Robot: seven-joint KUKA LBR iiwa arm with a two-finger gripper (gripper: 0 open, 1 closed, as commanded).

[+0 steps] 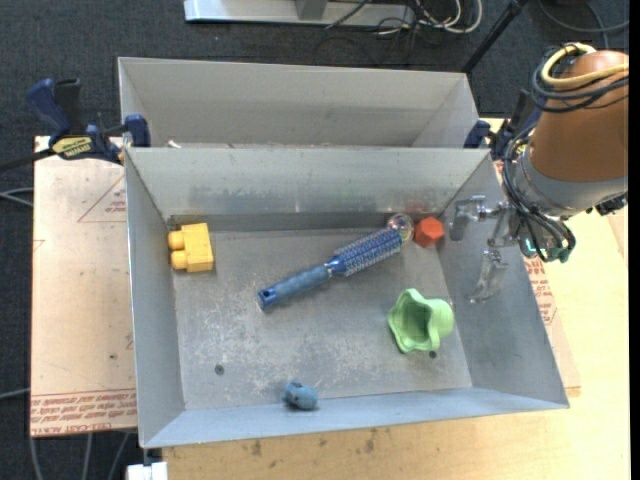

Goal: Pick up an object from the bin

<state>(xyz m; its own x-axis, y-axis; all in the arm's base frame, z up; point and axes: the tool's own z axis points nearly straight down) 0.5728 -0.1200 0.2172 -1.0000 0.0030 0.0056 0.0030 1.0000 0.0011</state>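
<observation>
**Q:** Fingers [482, 268], state?

**A:** Mine are apart with nothing between them. They hang over the right sloping wall of the bin [300, 183], well right of the blue brush [335, 261], past its bristle end.

**Q:** Which thing are you on?

**A:** None, I'm not touching anything. Closest to me is the small orange piece [429, 231], just beyond the brush's bristle head at the back wall. Next is the green cup-like thing [420, 320], lying on its side in front of the bristle end and a bit right of it, apart from the brush.

**Q:** The brush itself?

**A:** It lies flat mid-floor on a diagonal, bristle end up toward the back right and handle end down to the left.

**Q:** Farther out?

**A:** There's a small blue-grey lump [300, 396] in front of the brush's handle end, at the front wall. Farthest is the yellow block [191, 247], left of the handle end and a bit farther back, by the left wall.
</observation>
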